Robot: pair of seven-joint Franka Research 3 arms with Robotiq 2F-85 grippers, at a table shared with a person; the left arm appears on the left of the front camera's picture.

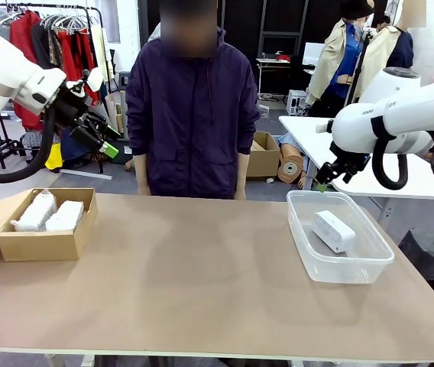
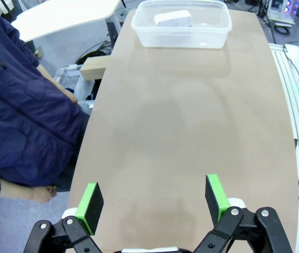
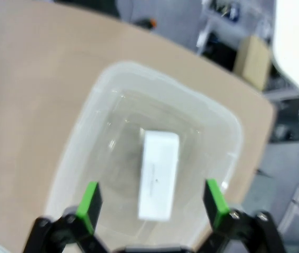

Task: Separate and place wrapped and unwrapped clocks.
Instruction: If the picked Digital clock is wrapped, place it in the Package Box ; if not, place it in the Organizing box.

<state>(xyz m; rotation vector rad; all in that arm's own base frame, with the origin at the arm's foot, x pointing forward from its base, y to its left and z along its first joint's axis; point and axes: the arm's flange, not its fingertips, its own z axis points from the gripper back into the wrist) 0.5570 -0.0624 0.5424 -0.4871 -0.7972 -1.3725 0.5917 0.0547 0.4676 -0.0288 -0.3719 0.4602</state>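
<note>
A: Where is the left arm sitting?

B: It is hanging raised above the table's left end, its left gripper angled down toward the middle. In its wrist view the left gripper is standing wide open over bare tabletop, gripping nothing.

A: And the right one?

B: The right arm is bending in from the right side, with the right gripper pointing down just above the far rim of the clear plastic tub. From its own camera the right gripper is spread fully apart and is carrying nothing.

A: Where are the clocks lying?

B: The unwrapped clock is lying flat inside the tub, directly under the right gripper. The two bubble-wrapped clocks are resting side by side in the open cardboard box at the left end.

A: The person?

B: The person is standing at the far edge, arms hanging down.
</note>
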